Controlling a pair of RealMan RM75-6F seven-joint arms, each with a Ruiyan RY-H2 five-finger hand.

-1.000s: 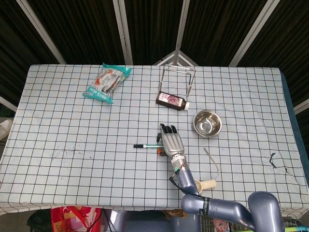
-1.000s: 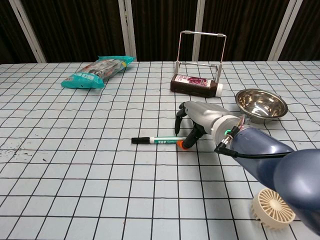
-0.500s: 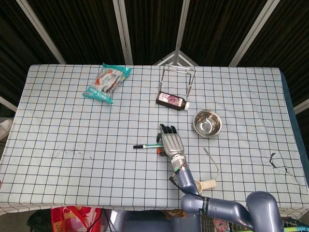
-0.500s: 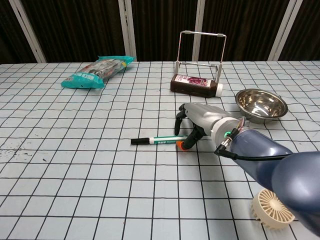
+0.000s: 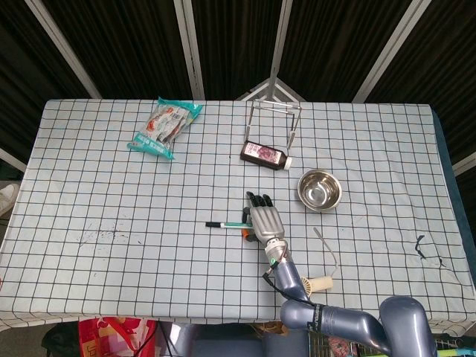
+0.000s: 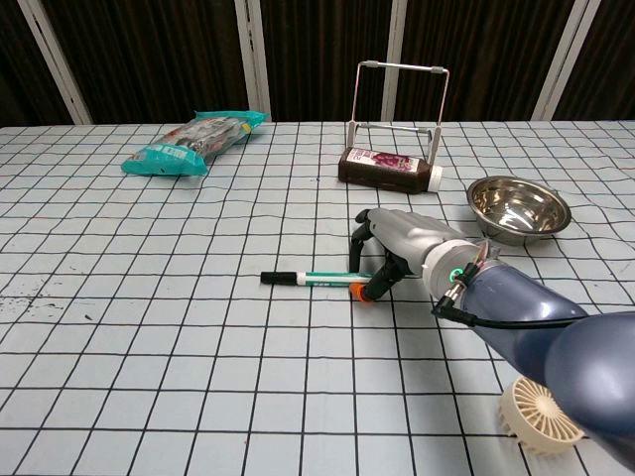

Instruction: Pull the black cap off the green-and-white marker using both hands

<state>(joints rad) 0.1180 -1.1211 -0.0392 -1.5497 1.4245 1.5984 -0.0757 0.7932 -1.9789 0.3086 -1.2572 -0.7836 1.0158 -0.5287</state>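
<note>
The green-and-white marker (image 5: 229,223) (image 6: 322,279) lies flat near the middle of the checked tablecloth. Its black cap (image 5: 213,224) (image 6: 281,278) points left. My right hand (image 5: 265,219) (image 6: 402,238) sits over the marker's right end. Its dark-tipped fingers (image 6: 355,243) arch down on the far side and the orange-tipped thumb (image 6: 367,294) is on the near side, so it grips that end. The marker's right end is hidden under the hand. My left hand appears in neither view.
A teal snack bag (image 5: 163,126) (image 6: 189,144) lies at the back left. A brown bottle (image 5: 265,155) (image 6: 389,169) lies in front of a wire rack (image 5: 274,119). A steel bowl (image 5: 320,190) (image 6: 518,206) stands right of the hand. A small fan (image 6: 541,412) sits near the front edge.
My right hand has shifted slightly toward me on the marker's right end, and the marker has wobbled a little. Nothing else has moved.
</note>
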